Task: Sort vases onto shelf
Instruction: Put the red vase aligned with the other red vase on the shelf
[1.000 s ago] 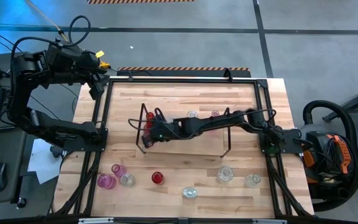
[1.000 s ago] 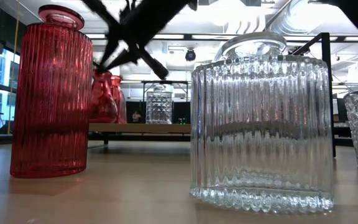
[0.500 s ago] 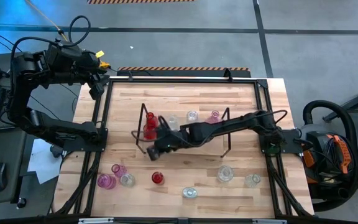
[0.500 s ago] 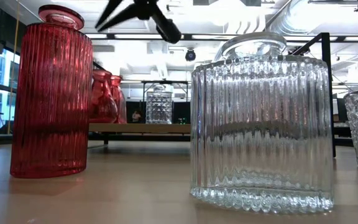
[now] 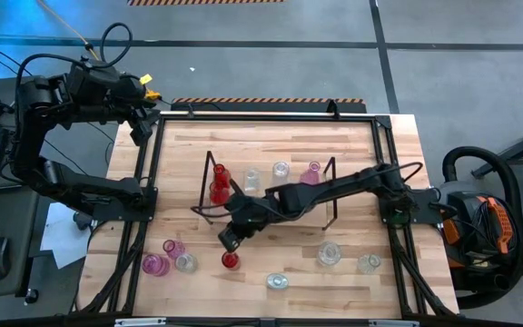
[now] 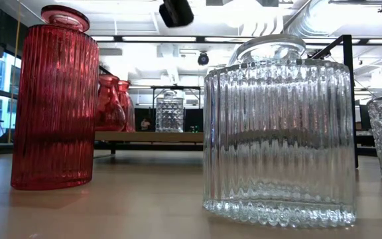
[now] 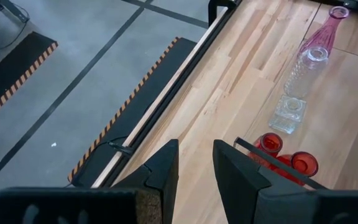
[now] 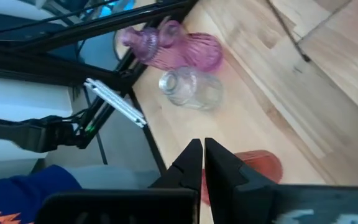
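The shelf [image 5: 266, 193] stands mid-table and holds two red vases [image 5: 218, 184], clear ones [image 5: 281, 170] and a pink one [image 5: 311, 172], all upright on its board. Loose vases stand near the table's front: a red one [image 5: 231, 260], pink ones [image 5: 155, 264] and clear ones [image 5: 330, 252]. My right gripper [image 5: 230, 238] hangs shut and empty just off the shelf's near left corner, above and a little short of the loose red vase [image 8: 263, 165]. My left gripper [image 7: 195, 168] is open and empty, held high over the table's far left corner.
A black metal frame [image 5: 145, 173] edges the table. In the low view a tall red ribbed vase [image 6: 55, 99] and a wide clear ribbed vase [image 6: 277, 133] stand close to the camera. Bare wood lies between the shelf and the far edge.
My right gripper has drawn away from the shelf's left end, where the red vases stand, toward the table's near edge. It has risen and turned as it went. The vases on the shelf have stayed upright in place.
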Controlling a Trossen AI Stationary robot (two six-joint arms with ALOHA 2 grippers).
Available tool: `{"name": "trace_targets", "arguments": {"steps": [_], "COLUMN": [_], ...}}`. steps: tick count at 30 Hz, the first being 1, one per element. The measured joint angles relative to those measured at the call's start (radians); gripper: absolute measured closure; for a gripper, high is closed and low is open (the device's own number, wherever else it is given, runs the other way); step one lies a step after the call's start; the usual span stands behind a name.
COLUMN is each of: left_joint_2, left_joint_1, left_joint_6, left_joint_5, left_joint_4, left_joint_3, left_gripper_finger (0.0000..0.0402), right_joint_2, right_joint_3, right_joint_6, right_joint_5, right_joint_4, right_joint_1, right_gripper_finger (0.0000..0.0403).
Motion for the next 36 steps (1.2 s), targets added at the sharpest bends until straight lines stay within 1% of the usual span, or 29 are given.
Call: {"name": "trace_targets", "arguments": {"steps": [2, 4, 12, 15, 18, 24, 27, 33, 36], "left_joint_2": [0.0, 0.0, 0.0, 0.003, 0.016, 0.04, 0.043, 0.037, 0.038], "left_joint_1": [0.0, 0.0, 0.0, 0.0, 0.0, 0.0, 0.0, 0.0, 0.0], "left_joint_6": [0.0, -0.001, -0.001, -0.005, -0.012, -0.056, -0.079, -0.141, -0.143], "left_joint_5": [0.0, 0.0, 0.0, 0.0, 0.0, 0.0, 0.0, 0.0, 0.0], "left_joint_4": [0.0, 0.0, 0.0, 0.007, 0.008, 0.005, 0.005, 0.0, 0.0], "left_joint_3": [0.0, 0.0, 0.0, 0.0, 0.0, 0.0, 0.0, 0.0, 0.0], "left_gripper_finger": [0.0312, 0.0312, 0.0312, 0.0312, 0.0312, 0.0312, 0.0312, 0.0312, 0.0312], "right_joint_2": [0.0, 0.0, 0.0, 0.0, 0.0, 0.001, 0.001, 0.002, 0.002], "right_joint_3": [0.015, 0.02, 0.02, 0.02, 0.02, 0.02, 0.015, 0.013, 0.013], "right_joint_6": [0.0, 0.009, 0.024, 0.0, -0.026, -0.081, -0.129, -0.222, -0.23], "right_joint_5": [0.017, 0.038, 0.039, 0.018, -0.007, -0.062, -0.102, -0.106, -0.076], "right_joint_4": [0.003, -0.003, -0.045, -0.062, -0.102, -0.248, -0.282, -0.297, -0.297], "right_joint_1": [0.01, 0.022, 0.041, 0.039, 0.04, 0.041, 0.04, 0.026, 0.026], "right_gripper_finger": [0.0393, 0.0376, 0.0276, 0.0245, 0.0224, 0.0215, 0.0215, 0.0215, 0.0215]}}
